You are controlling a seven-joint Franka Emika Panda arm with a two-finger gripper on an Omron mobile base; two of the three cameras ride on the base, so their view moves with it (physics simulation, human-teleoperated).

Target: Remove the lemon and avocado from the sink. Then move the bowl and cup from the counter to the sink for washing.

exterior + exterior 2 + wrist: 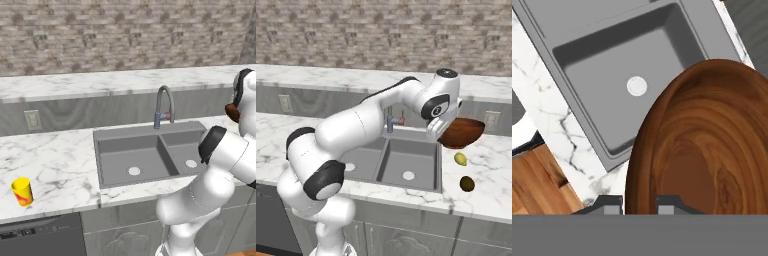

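Note:
The reddish-brown bowl point(463, 132) hangs tilted in the air over the counter just right of the sink point(411, 152), clear of the surface. My gripper point(639, 206) is shut on its near rim, one finger inside the bowl point(707, 140) and one outside. Below it on the right counter lie the yellow-green lemon point(460, 159) and, nearer the front edge, the dark avocado point(467, 183). The yellow cup point(22, 192) stands upright at the front left of the counter, far from the grey sink point(130, 155). Both basins show only their white drains.
The curved faucet point(164, 102) rises behind the sink's divider. A raised marble ledge and a brick wall run along the back. Wall outlets point(491, 120) sit in the backsplash. My own arm point(356, 130) arches over the left basin.

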